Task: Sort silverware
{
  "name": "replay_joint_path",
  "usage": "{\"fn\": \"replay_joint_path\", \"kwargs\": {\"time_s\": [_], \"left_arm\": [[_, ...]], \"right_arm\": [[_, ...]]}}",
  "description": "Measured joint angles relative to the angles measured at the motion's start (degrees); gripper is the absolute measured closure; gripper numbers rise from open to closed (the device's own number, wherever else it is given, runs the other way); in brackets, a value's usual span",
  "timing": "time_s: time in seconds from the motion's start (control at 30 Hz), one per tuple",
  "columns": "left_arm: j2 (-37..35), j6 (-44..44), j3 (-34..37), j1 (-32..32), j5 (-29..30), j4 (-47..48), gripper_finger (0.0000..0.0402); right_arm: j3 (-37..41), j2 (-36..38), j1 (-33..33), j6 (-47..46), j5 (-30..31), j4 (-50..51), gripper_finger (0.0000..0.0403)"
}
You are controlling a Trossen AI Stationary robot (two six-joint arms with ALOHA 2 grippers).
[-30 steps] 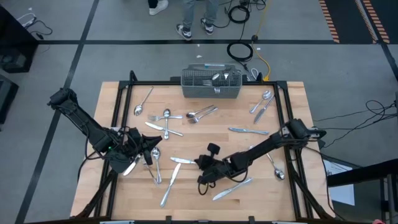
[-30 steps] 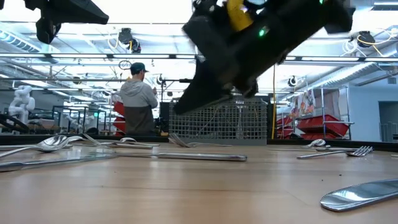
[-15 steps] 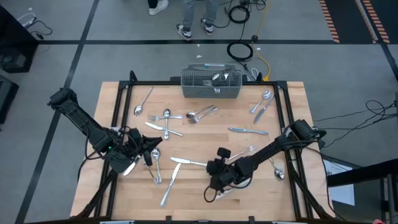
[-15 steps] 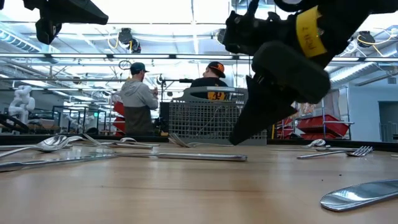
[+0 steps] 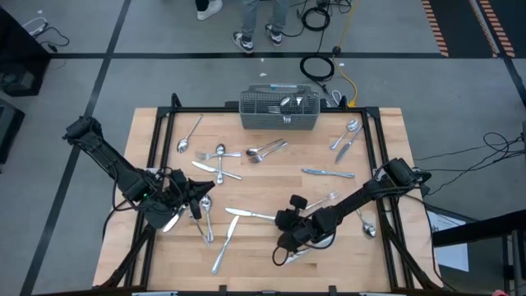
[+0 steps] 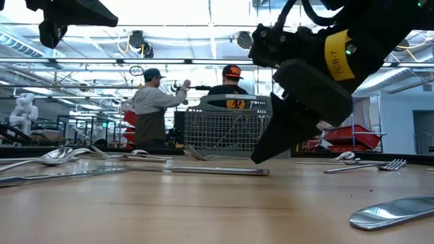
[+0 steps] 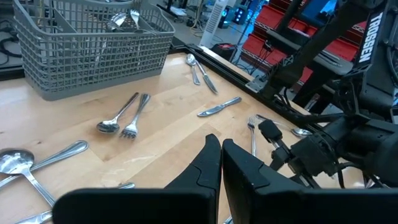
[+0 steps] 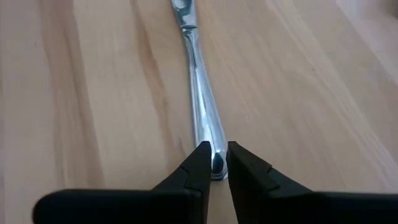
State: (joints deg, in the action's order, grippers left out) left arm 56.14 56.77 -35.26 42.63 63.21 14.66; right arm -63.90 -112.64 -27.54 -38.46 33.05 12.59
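The wooden table (image 5: pixel 164 123) took up the middle of the overhead frame, with the grey wire basket (image 5: pixel 279 112) at its top edge, a few pieces already standing in it. The silverware (image 5: pixel 265 151) was scattered all over: spoons and a knife in the upper left of the board, a fork and spoon pair near centre, more at upper right, and a couple of knives lower centre.

The left gripper (image 5: pixel 200 202) sat low-left over the table, fingers pressed together with nothing in them, right by a spoon (image 5: pixel 206 210).

The right gripper (image 5: pixel 282 256) was at bottom centre, tip down at the board. In its wrist cam the fingers (image 8: pixel 200 163) were nearly closed around the end of a knife handle (image 8: pixel 200 118), a thin gap showing. Couldn't tell if it was really clamped or just straddling.

Two people (image 6: pixel 150 107) stood behind the basket in the low view.
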Motion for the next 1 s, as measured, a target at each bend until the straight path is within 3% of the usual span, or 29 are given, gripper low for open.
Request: {"fn": "replay_joint_path", "kwargs": {"time_s": [0.3, 0.53, 1.0], "left_arm": [[0.88, 0.47, 0.01, -1.89, -0.22, -0.93, 0.0379], [4.88, 8.58, 0.02, -2.93, -4.17, -1.01, 0.0379], [22.23, 19.01, 0.02, -10.19, -31.23, -1.12, 0.037]], "right_arm": [[2.36, 0.03, 0.06, -1.48, 0.06, -1.24, 0.0364], [4.55, 0.2, -0.84, -4.68, 0.66, -2.66, 0.0365], [4.76, 0.17, -0.82, -5.74, 0.55, -3.03, 0.0365]]}}
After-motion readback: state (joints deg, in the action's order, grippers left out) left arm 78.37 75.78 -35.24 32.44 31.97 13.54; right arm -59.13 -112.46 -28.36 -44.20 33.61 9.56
